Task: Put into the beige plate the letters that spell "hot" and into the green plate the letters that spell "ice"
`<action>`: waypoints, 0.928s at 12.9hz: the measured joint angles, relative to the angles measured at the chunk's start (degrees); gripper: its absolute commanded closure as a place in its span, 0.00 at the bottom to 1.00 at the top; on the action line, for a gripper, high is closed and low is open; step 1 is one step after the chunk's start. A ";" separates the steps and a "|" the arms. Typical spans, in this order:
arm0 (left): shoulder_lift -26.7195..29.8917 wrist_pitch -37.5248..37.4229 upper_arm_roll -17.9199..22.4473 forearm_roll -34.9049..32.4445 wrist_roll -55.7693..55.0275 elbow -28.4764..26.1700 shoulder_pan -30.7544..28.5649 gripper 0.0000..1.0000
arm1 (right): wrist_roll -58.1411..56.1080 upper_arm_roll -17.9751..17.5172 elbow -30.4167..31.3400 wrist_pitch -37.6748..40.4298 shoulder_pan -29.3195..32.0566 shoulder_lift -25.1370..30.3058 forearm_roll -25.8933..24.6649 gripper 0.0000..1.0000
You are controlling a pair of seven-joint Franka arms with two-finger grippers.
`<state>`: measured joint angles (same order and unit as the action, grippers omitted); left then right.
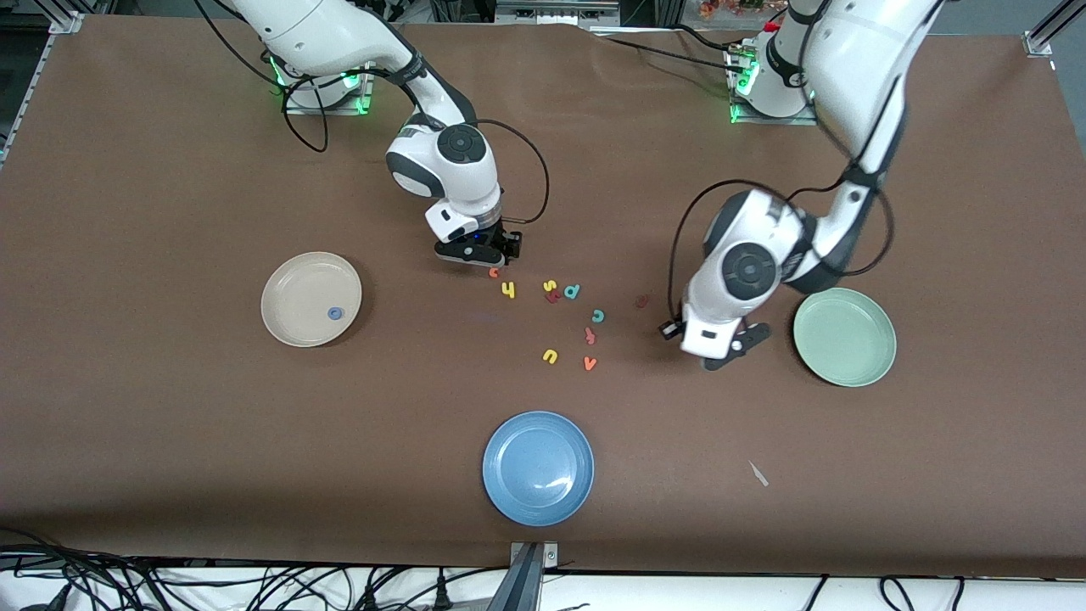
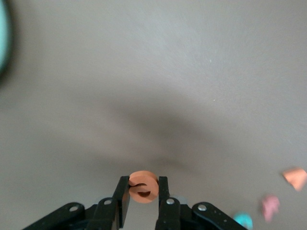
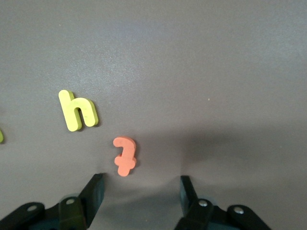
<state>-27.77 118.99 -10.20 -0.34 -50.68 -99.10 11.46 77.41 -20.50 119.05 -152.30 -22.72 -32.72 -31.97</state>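
I read the front view from high across the table [image 1: 170, 170], facing both arm bases along the frame's top. Each wrist view looks straight down at the tabletop from close range. The yellow h [image 3: 78, 110] [image 1: 508, 290], upper left of the right wrist view, also appears centre-frame in front.

We see a brown table [image 1: 170, 467]. On it lie beige plate [image 1: 293, 276], green plate [image 1: 845, 337], blue plate [image 1: 538, 468]. Foam letters [image 1: 551, 356] lie scattered between them.
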 measured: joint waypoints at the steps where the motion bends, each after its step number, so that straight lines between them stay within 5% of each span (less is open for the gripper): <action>1: 3.39 -4.50 0.10 1.45 5.13 0.13 -2.26 1.00 | 0.00 0.02 -0.10 0.00 0.00 0.00 -0.22 0.31; 4: 10.23 -16.23 0.48 2.39 23.10 -0.40 -11.79 1.00 | -0.01 0.24 -1.60 -0.01 0.00 -0.69 -1.54 0.31; 7: 9.70 -17.92 0.94 0.52 38.17 -2.46 -20.88 1.00 | -0.17 0.78 -3.05 -0.01 0.01 -1.64 -2.43 0.36; 10: 4.00 -12.47 1.08 -5.16 44.81 -3.99 -26.66 1.00 | -0.34 1.17 -3.26 0.02 0.01 -1.71 -2.91 0.84; 12: -0.68 -6.23 1.01 -5.55 45.15 -4.70 -27.05 0.93 | -0.71 1.22 -3.52 -0.05 0.01 -1.67 -3.12 0.91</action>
<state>-28.45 112.76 -9.19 -5.89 -5.53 -103.80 -15.60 76.71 -19.28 115.53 -152.34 -22.71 -34.39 -35.09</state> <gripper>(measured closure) 0.749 0.568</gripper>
